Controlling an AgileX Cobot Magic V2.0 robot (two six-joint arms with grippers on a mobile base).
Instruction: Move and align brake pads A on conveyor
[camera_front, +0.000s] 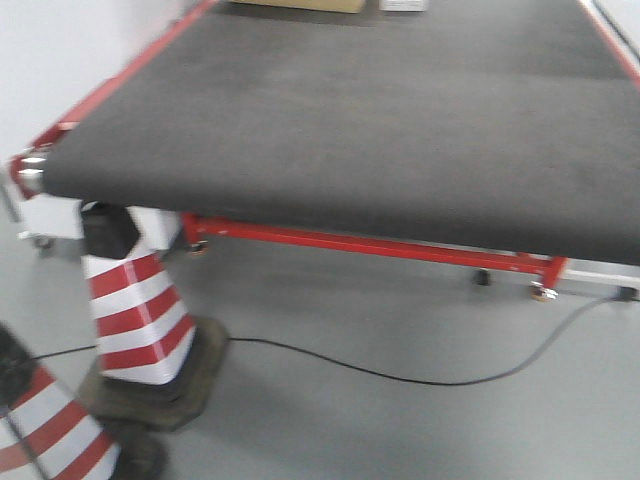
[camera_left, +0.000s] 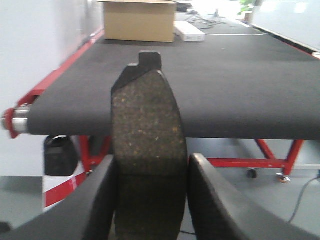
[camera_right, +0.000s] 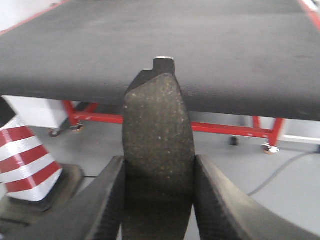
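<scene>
Each wrist view shows one dark-grey speckled brake pad held upright between black fingers. My left gripper (camera_left: 152, 172) is shut on a brake pad (camera_left: 147, 130) whose notched tip reaches up in front of the conveyor (camera_left: 225, 80). My right gripper (camera_right: 157, 172) is shut on a second brake pad (camera_right: 157, 130), also short of the conveyor's (camera_right: 200, 45) near edge and over the floor. The front view shows the bare charcoal conveyor (camera_front: 380, 110) on its red frame; neither gripper nor pad appears there.
Red-and-white traffic cones (camera_front: 135, 310) stand on the grey floor at the conveyor's near left corner. A black cable (camera_front: 400, 375) runs across the floor. A cardboard box (camera_left: 139, 20) and a white flat box (camera_left: 189, 31) sit at the belt's far end.
</scene>
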